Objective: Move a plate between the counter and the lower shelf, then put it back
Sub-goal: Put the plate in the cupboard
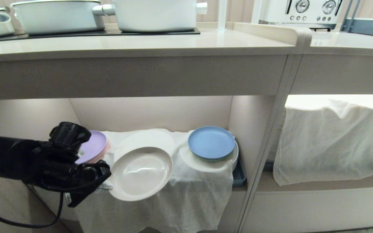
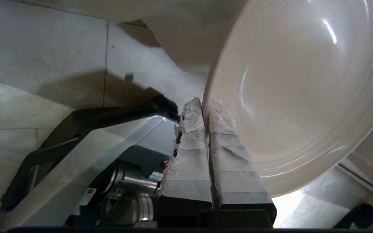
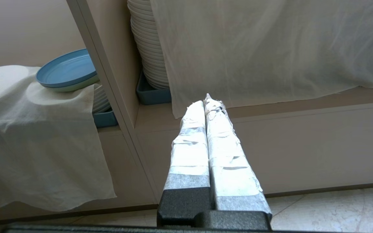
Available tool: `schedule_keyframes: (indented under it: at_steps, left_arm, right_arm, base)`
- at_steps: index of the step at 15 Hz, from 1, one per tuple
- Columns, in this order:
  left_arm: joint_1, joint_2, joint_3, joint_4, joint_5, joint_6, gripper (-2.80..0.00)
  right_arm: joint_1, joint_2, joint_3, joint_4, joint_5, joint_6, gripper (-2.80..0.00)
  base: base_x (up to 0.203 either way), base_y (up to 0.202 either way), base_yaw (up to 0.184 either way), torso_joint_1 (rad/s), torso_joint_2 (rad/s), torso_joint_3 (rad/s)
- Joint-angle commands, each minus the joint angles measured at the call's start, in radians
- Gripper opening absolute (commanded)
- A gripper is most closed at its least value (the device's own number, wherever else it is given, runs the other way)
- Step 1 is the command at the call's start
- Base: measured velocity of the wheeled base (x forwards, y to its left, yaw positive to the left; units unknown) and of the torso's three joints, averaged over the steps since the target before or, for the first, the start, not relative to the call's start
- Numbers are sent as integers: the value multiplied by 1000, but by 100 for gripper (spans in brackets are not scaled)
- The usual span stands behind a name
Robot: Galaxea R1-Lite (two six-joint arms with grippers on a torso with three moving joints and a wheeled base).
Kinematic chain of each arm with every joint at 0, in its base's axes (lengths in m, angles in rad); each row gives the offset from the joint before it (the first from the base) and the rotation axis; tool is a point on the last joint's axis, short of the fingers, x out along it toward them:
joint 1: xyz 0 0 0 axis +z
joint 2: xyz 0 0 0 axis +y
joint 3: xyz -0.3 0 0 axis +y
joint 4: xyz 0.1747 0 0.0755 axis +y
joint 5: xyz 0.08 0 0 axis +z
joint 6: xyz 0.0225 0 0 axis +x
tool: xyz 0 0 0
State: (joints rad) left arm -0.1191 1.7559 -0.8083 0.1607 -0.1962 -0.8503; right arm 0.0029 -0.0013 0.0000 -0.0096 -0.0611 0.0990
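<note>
- Where the head view looks under the counter, the left end effector holds the plate by its left rim, tilted, in front of the lower shelf.
- Left wrist view: taped fingers pinch the rim tight; it looks stiff, light and smooth, so slippery. An edge grip suits it.
- Right wrist view: right end effector is closed, empty and apart.

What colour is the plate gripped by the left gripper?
Cream-beige plate, clearest in the head view.
</note>
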Motion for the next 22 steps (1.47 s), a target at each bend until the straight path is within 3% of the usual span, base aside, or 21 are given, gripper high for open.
schedule_keyframes:
  at_steps: [1,9,18,22]
  left_arm:
    - [1,52,-24,-14,1,-20,-280]
    - [3,187,-106,-106,34,-120,-280]
    - [34,306,-239,-107,73,-190,-280]
    - [34,344,-287,-107,87,-193,-280]
  right_arm:
    - [0,1,0,0,0,1,-280]
    - [0,1,0,0,0,1,-280]
    - [0,1,0,0,0,1,-280]
    - [0,1,0,0,0,1,-280]
  base:
    - [0,0,0,0,0,0]
    - [0,0,0,0,0,0]
    - [0,0,0,0,0,0]
    - [0,0,0,0,0,0]
